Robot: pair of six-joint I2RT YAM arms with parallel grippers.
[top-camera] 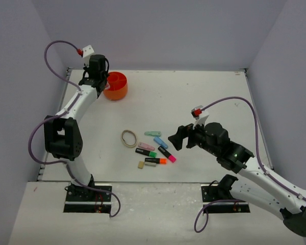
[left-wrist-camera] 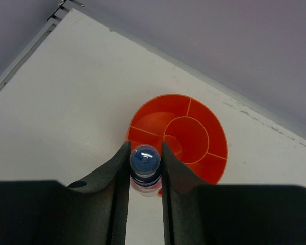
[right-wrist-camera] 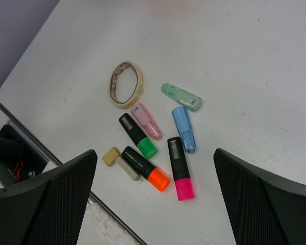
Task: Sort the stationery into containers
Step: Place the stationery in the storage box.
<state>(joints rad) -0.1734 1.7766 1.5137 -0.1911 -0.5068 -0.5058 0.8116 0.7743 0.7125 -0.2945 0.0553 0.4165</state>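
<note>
Left gripper [left-wrist-camera: 145,149]: black. Between its fingers, bottle [left-wrist-camera: 145,159]: blue cap. Beyond it, organiser [left-wrist-camera: 199,109]: plain orange.

Right gripper [right-wrist-camera: 154,153]: black, mesh-patterned fingers [right-wrist-camera: 51,199]. Beneath it:
- Black-bodied: green-tipped highlighter [right-wrist-camera: 138,136], orange-tipped highlighter [right-wrist-camera: 146,168], pink-tipped highlighter [right-wrist-camera: 179,168].
- Pastel: pink piece [right-wrist-camera: 147,121], blue piece [right-wrist-camera: 184,129], mint piece [right-wrist-camera: 181,96].
- Beige band [right-wrist-camera: 138,88].
- Tan eraser [right-wrist-camera: 111,156].

Tabletop [right-wrist-camera: 245,76]: white.

Upright blue-capped bottle [left-wrist-camera: 145,164] at rim of orange organiser [left-wrist-camera: 215,137]
Clamped in left pincer [left-wrist-camera: 145,148]; highlighters [right-wrist-camera: 137,136], pastel pieces [right-wrist-camera: 184,128] lie beneath right pincer [right-wrist-camera: 153,157].
</note>
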